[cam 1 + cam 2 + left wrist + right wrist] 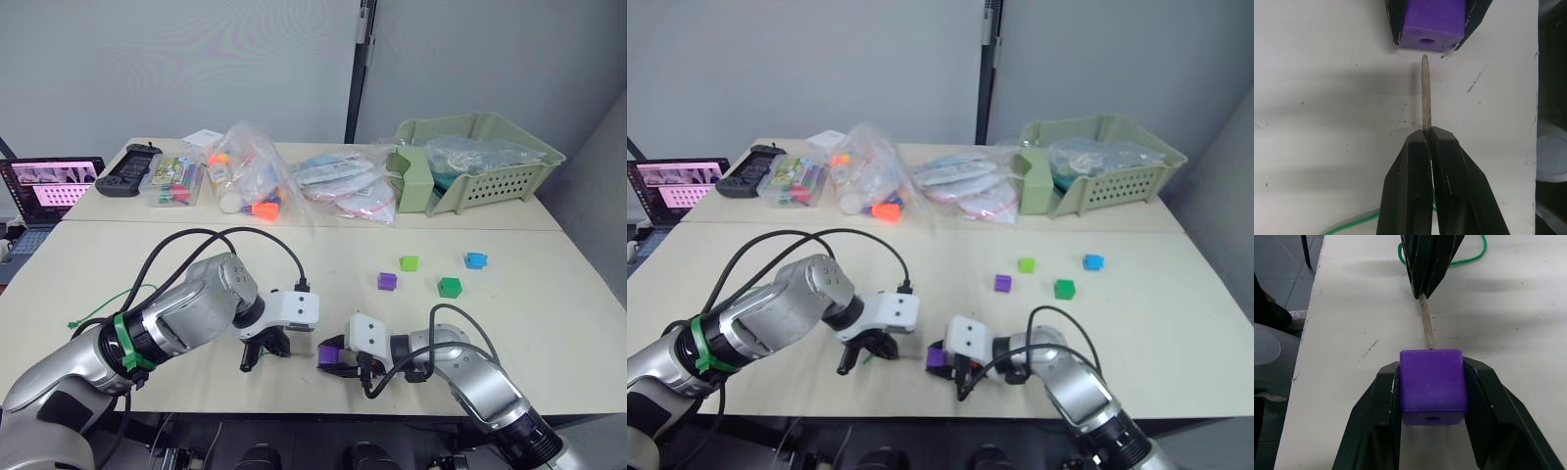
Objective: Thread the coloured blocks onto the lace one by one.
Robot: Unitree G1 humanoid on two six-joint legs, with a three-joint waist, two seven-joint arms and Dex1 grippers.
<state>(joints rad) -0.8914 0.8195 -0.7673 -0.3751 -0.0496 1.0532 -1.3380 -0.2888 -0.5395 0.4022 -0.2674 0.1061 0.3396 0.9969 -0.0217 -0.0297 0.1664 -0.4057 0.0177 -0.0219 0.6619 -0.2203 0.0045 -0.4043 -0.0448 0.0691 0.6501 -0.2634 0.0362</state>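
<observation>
Lace (1354, 224) — tail beyond frame edge

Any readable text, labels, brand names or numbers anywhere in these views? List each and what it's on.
None can be read.
Laptop screen: shows content, too small to read.
Clear box of coloured items: any print is too blurred to read.
Purple block and lace tip: bear no marking.
</observation>
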